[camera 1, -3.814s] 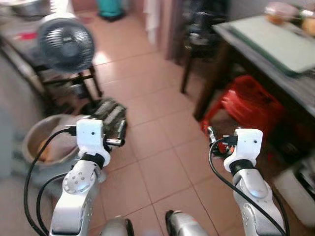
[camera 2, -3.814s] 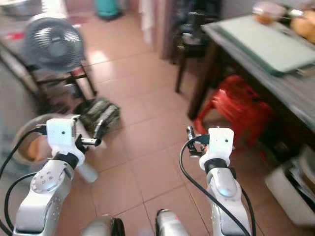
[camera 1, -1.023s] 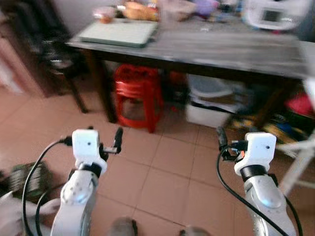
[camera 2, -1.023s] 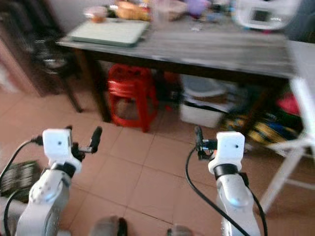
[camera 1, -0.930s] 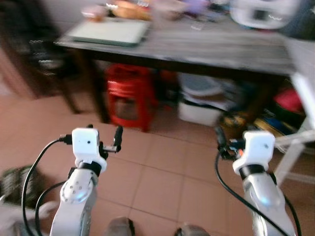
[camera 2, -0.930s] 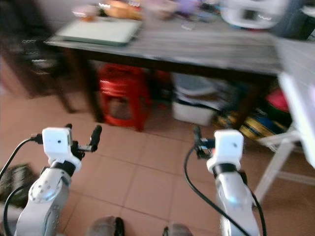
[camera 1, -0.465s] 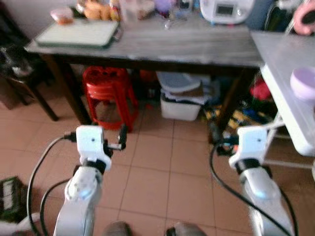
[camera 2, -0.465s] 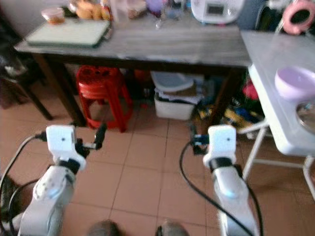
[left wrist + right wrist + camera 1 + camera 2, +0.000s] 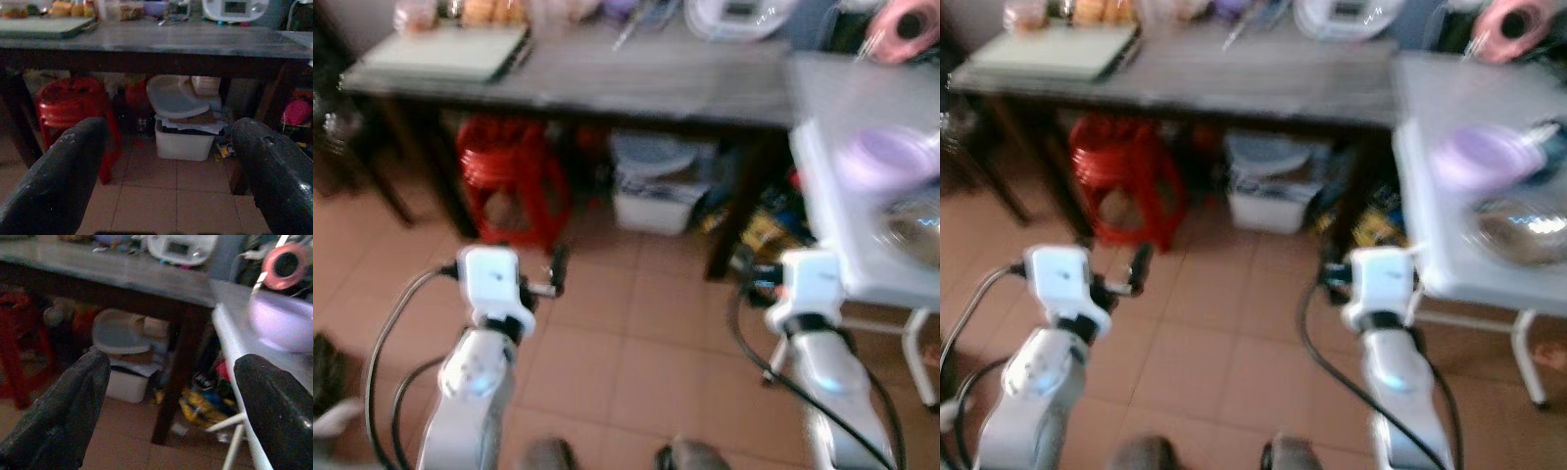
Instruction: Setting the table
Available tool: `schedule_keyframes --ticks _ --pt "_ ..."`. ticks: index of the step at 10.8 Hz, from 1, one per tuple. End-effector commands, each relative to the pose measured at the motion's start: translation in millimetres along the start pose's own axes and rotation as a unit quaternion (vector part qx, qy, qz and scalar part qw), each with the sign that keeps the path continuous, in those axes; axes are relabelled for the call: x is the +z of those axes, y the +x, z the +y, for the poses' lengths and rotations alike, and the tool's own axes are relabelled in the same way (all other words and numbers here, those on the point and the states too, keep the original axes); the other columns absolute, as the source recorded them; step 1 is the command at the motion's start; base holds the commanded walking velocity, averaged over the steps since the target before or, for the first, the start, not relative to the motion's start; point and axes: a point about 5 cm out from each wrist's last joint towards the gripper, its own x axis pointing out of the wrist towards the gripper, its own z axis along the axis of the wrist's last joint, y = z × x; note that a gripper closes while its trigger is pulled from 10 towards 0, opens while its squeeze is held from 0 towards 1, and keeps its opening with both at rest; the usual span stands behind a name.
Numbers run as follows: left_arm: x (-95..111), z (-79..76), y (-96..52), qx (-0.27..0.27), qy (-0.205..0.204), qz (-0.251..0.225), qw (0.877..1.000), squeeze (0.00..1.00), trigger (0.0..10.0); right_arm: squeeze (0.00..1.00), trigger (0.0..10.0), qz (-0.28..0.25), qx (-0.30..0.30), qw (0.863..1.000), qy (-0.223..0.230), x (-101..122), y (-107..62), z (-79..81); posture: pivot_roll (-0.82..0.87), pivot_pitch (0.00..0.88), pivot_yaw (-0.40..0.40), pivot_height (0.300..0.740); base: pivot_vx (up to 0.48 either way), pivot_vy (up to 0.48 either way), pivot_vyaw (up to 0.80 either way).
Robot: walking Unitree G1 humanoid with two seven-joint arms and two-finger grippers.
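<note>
A long dark wooden table [image 9: 607,88] with a grey, worn-looking top runs across the scene, and everything else sits relative to it. Under it stand a red plastic stool [image 9: 509,186] with a ribbed seat and a white lidded storage box [image 9: 656,196]; at its far edge rests a white rounded appliance [image 9: 1342,18] with a small display, whose writing is too blurred to read. On its left end lies a flat pale green board [image 9: 1048,49]. Butting against the table's right end is a white folding table [image 9: 1449,264] carrying a smooth lilac bowl [image 9: 1484,157], a shiny metal bowl [image 9: 1523,230] cut off by the frame edge, and a pink ring-shaped object [image 9: 1513,22]. The left gripper [image 9: 168,171] and right gripper [image 9: 171,406] hang above terracotta floor tiles short of the table, matte black fingers spread wide apart, holding nothing. Motion blur softens the head views.
</note>
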Motion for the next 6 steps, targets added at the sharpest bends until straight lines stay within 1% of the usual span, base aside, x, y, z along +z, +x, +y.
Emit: schedule_keyframes --ticks 1,4,6 --pt "-1.5 6.0 -0.7 0.011 0.006 0.007 1.000 0.00 10.0 0.00 10.0 0.001 0.005 1.000 0.014 1.2 -0.4 4.6 -0.04 0.115 0.012 0.740 0.000 -0.371 0.00" --pt "-2.2 5.5 -1.4 0.013 0.008 0.009 1.000 0.00 10.0 0.00 10.0 -0.003 -0.009 1.000 0.001 3.5 -1.3 -0.9 -0.04 0.120 0.013 0.740 0.000 -0.361 0.00" --pt "-2.9 4.8 -1.3 0.012 0.009 0.010 1.000 0.00 10.0 0.00 10.0 0.011 -0.026 1.000 -0.010 0.0 -1.6 -1.2 -0.04 0.118 0.014 0.740 0.000 -0.358 0.00"
